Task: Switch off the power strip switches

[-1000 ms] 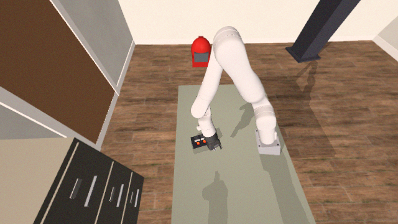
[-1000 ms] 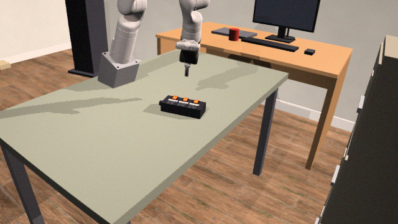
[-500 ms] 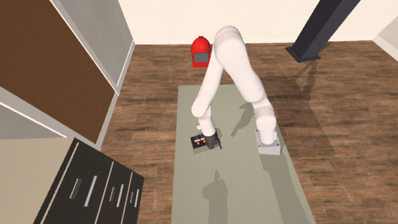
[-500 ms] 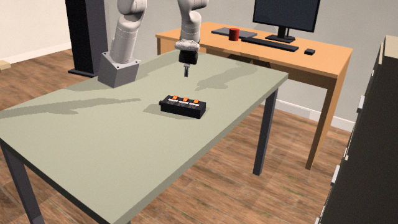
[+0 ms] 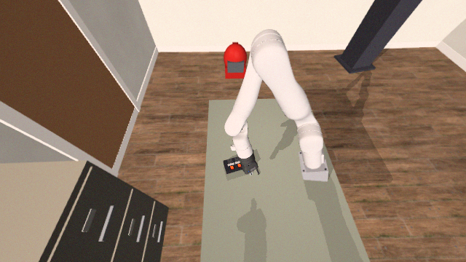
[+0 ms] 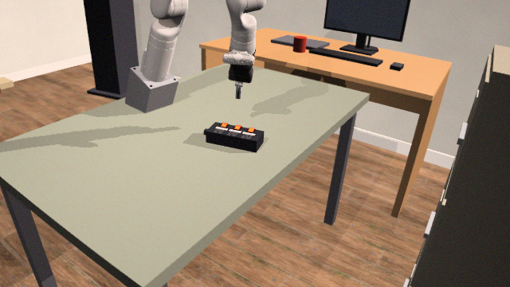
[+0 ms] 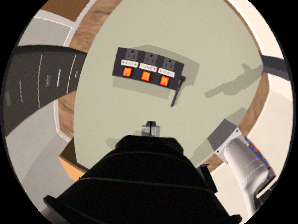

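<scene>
From my end, I have the gripper closed with nothing between its fingers, hanging above the table and apart from the power strip. The strip lies flat on the tabletop, right way up, its three orange rocker switches facing upward in a row. In my wrist view a short dark cord sticks out beside the right-hand switch. I can't tell which switches are on
</scene>
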Available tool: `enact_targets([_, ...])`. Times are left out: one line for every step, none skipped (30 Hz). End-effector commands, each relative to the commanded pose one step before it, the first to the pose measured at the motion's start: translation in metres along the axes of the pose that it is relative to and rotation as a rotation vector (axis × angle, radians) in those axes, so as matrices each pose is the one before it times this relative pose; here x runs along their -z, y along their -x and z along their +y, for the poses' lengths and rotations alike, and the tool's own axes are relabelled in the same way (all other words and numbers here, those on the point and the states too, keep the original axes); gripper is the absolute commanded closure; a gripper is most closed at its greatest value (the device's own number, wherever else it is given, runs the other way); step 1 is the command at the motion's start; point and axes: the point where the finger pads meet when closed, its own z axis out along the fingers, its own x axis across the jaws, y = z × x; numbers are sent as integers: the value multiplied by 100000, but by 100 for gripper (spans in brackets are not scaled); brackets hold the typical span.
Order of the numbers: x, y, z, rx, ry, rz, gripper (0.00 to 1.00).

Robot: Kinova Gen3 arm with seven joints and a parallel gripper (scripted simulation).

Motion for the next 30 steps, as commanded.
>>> enact_targets([124,-8,-171,-575,-345,-1066,100])
enact_targets([-8,-7,-1,-7,5,29,100])
enact_targets([-12,-10,-1,-10,7,41,100])
enact_targets([-7,-6,-1,-6,4,24,100])
enact_targets([60,-6,-79,5,-121,-323,100])
enact_targets([-7,-6,-1,-7,4,26,100])
enact_targets([-10,-9,-1,-9,6,36,100])
enact_targets([-6,-5,-1,-5,4,21,100])
enact_targets([53,-6,-70,4,-109,-284,100])
enact_targets([-6,-5,-1,-6,4,23,100])
enact_targets([0,0,0,0,0,0,100])
enact_targets([0,0,0,0,0,0,100])
enact_targets([-20,-17,-2,-18,12,70,100])
enact_targets([47,-4,-61,4,-96,-251,100])
enact_targets([-4,-3,0,-3,2,13,100])
enact_targets([-6,-5,-1,-6,4,23,100])
enact_targets([38,-6,-53,1,-82,-206,100])
enact_targets([-6,-5,-1,-5,4,21,100])
enact_targets([-7,-6,-1,-7,4,26,100])
enact_targets([31,-6,-45,0,-70,-171,100])
enact_targets([-5,-4,-1,-5,3,19,100])
enact_targets([-6,-5,-1,-6,4,22,100])
enact_targets([26,-5,-37,0,-59,-142,100])
enact_targets([-4,-4,0,-4,3,16,100])
enact_targets([-5,-4,-1,-5,3,18,100])
enact_targets([21,-4,-30,0,-48,-115,100])
enact_targets([15,-5,-24,-1,-37,-86,100])
enact_targets([0,0,0,0,0,0,100])
enact_targets([0,0,0,0,0,0,100])
enact_targets([-17,-14,-2,-15,10,59,100])
